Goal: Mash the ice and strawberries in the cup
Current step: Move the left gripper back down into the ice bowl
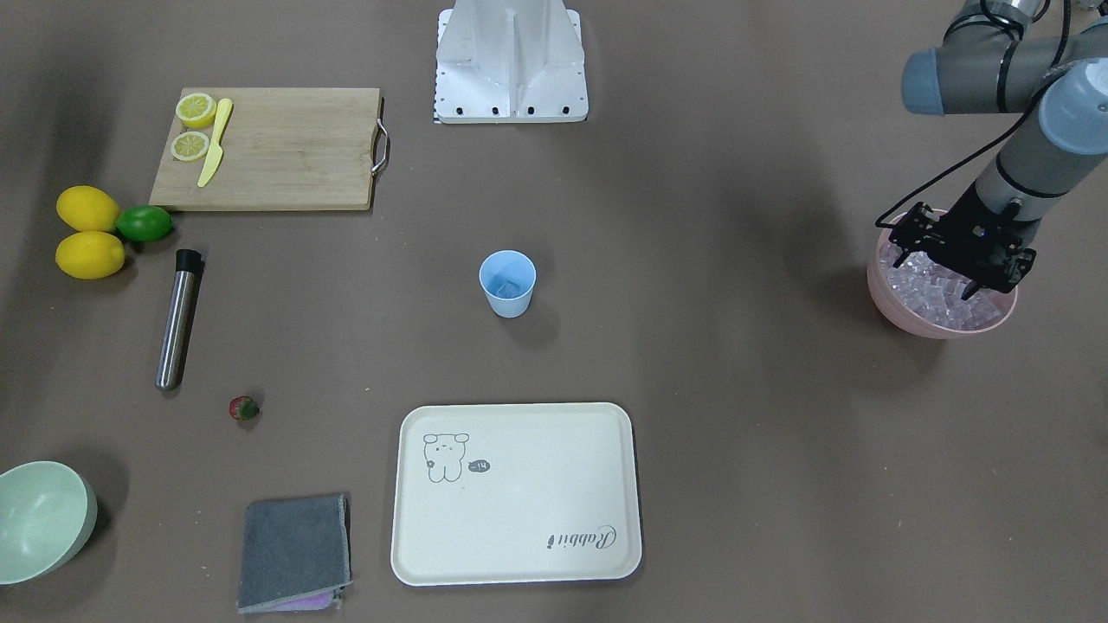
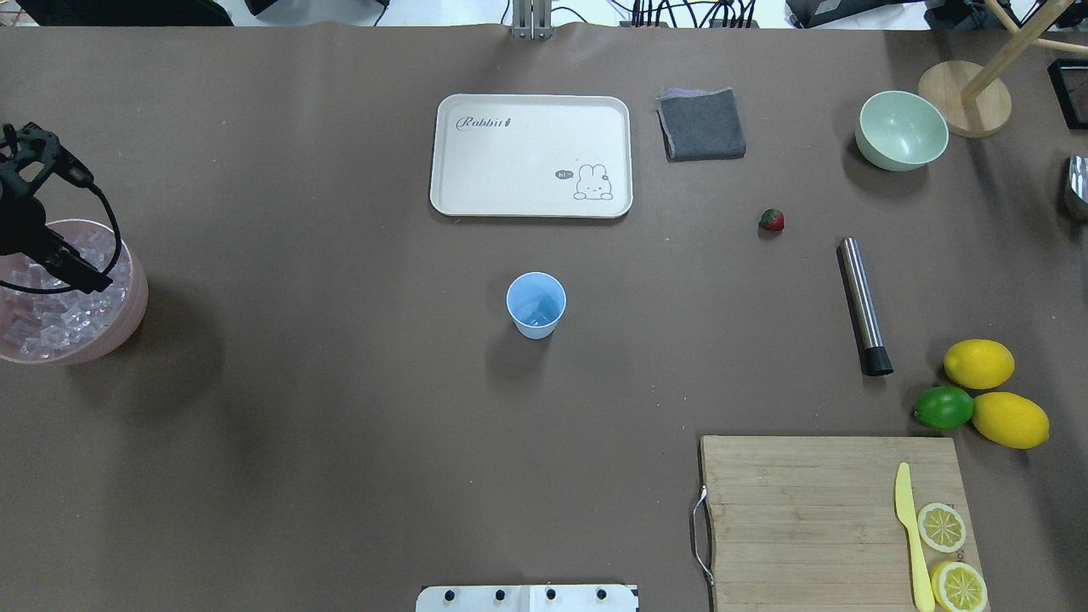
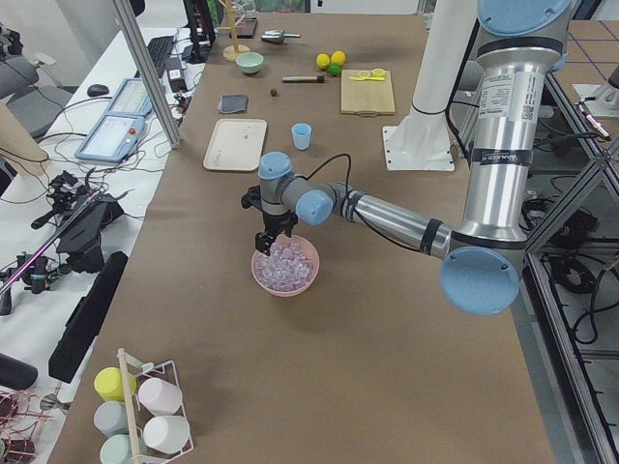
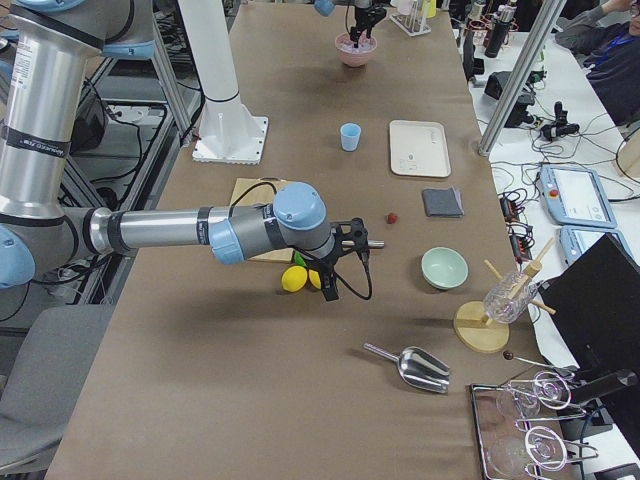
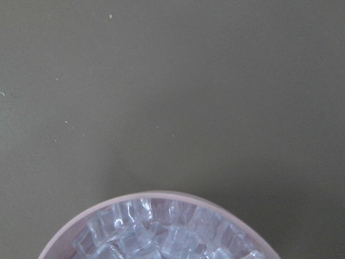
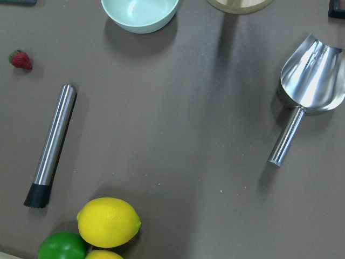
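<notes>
Left gripper (image 1: 939, 275): fingers spread, holding nothing, low over the ice (image 1: 930, 294) in the pink bowl (image 1: 900, 313).
Right gripper (image 4: 362, 243): fingers spread, holding nothing.
Cup (image 1: 507, 283): upright, mid-table.
Strawberry (image 1: 244, 408): on the table (image 1: 736, 363), well apart from the cup.

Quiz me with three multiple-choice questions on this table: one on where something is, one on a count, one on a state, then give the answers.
1. Where does the left tool hang?
A) over the pink bowl of ice
B) over the tray
C) over the cutting board

2. How many whole lemons lie beside the lime?
A) one
B) two
C) four

3. How does the blue cup stand?
A) upside down
B) on its side
C) upright

Answers:
1 A, it sits right above the cubes.
2 B, two yellow lemons flank the lime.
3 C, its open mouth faces up.
</notes>
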Controlling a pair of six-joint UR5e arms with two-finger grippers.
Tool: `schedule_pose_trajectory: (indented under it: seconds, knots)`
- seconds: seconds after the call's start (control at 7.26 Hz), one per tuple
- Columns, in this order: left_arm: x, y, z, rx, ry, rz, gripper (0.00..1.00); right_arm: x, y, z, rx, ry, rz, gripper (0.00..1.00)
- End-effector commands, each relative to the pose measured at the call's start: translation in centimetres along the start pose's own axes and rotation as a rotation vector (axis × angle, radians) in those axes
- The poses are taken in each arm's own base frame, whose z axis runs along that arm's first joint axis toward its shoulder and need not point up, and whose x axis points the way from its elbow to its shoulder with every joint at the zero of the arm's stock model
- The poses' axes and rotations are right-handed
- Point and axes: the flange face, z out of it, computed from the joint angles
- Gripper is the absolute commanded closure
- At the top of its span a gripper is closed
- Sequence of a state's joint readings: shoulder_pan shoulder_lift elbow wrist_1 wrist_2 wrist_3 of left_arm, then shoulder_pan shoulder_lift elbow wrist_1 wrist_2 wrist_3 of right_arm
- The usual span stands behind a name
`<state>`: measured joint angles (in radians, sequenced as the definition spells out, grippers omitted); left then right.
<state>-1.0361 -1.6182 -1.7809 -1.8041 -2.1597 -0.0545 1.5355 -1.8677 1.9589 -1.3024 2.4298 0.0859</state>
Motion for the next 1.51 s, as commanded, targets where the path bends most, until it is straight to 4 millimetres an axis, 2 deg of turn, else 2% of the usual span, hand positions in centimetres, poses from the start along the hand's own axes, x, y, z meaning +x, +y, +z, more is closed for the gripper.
schedule_pose_trajectory:
  seconds: [0.0,0.28,0.55,0.96,1.38]
  knots:
    - [-0.9,3.1,0.9,-0.023,0.068,-0.030,0.02,0.0,0.0,0.0,0.000,0.000,0.002,0.00]
    - [-1.3,5.5,1.6,-0.003,0.071,-0.053,0.03,0.0,0.0,0.0,0.000,0.000,0.002,0.00]
    - [-1.2,5.5,1.8,0.059,0.083,-0.138,0.08,0.0,0.0,0.0,0.001,0.000,0.001,0.00]
    - [-1.3,5.3,2.5,0.051,0.083,-0.140,0.10,0.0,0.0,0.0,0.001,0.000,0.001,0.00]
    - [-1.1,5.4,2.9,0.044,0.088,-0.137,0.20,0.1,0.0,0.0,-0.001,0.000,0.008,0.00]
